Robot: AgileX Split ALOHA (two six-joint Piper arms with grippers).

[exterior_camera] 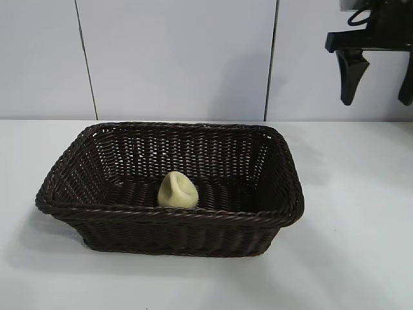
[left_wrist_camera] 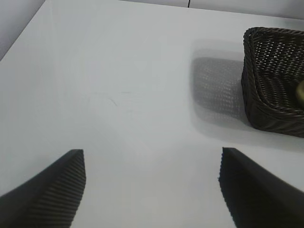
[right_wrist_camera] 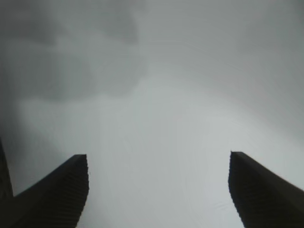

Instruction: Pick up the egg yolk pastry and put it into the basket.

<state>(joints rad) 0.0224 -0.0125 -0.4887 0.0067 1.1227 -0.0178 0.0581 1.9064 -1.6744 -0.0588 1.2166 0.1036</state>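
The pale yellow egg yolk pastry (exterior_camera: 177, 191) lies inside the dark brown wicker basket (exterior_camera: 71, 177), near the middle of its floor. My right gripper (exterior_camera: 377, 100) hangs high at the upper right, well above the table and to the right of the basket, open and empty. In the right wrist view, the right gripper (right_wrist_camera: 158, 159) shows only bare white table between its fingers. My left gripper (left_wrist_camera: 152, 156) is open over bare table, with a corner of the basket (left_wrist_camera: 266, 95) off to one side; a sliver of the pastry (left_wrist_camera: 300, 90) shows at that view's edge.
The white table (exterior_camera: 348, 258) stretches around the basket on all sides. A white panelled wall (exterior_camera: 174, 58) stands behind it.
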